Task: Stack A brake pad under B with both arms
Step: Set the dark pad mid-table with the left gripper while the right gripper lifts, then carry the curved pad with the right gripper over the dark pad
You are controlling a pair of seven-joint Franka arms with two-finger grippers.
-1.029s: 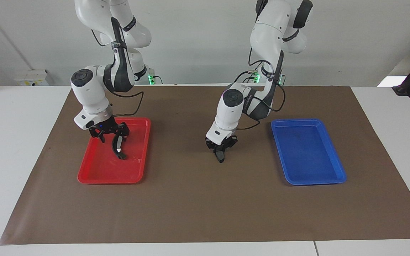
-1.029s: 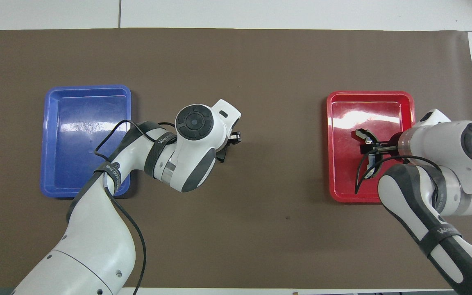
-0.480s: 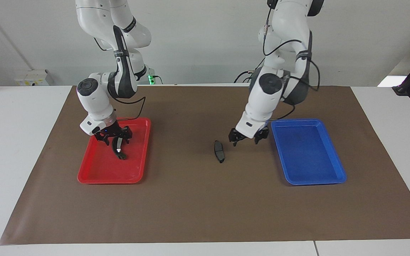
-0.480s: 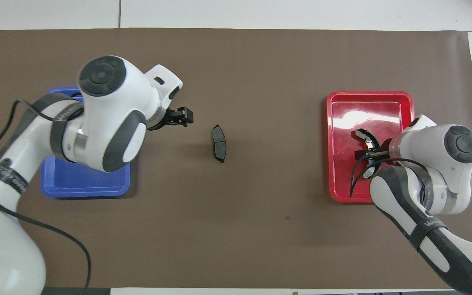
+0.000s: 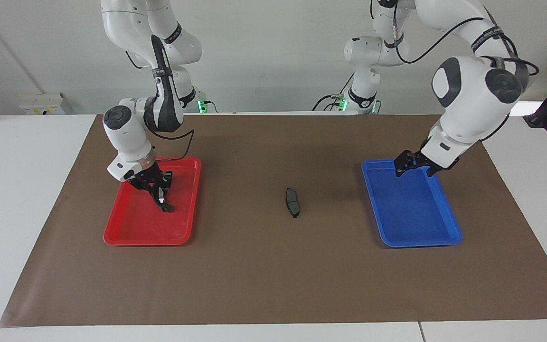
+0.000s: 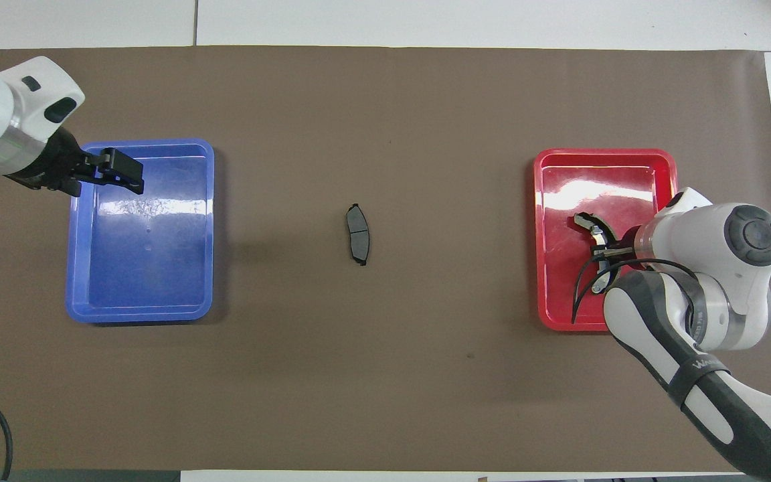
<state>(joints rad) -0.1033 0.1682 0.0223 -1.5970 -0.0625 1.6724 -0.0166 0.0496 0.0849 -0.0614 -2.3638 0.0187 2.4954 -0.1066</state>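
Note:
The A brake pad [image 5: 293, 201] [image 6: 357, 234], short and all dark, lies flat on the brown mat midway between the two trays, with nothing touching it. B [image 5: 163, 205] [image 6: 589, 226], the longer curved piece with silvery metal, lies in the red tray [image 5: 126, 237] [image 6: 605, 154]. My right gripper [image 5: 158, 190] [image 6: 601, 251] is down in that tray, shut on B's middle. My left gripper [image 5: 413, 172] [image 6: 121, 171] hangs open and empty over the blue tray's [image 5: 420, 243] [image 6: 138, 313] corner at the left arm's end.
The brown mat [image 5: 273, 275] covers most of the white table. The blue tray holds nothing. The right arm's elbow hangs over the red tray's outer edge in the overhead view.
My left gripper let go of the A brake pad on the mat, lifted and swung away over the blue tray. My right gripper closed on B in the red tray.

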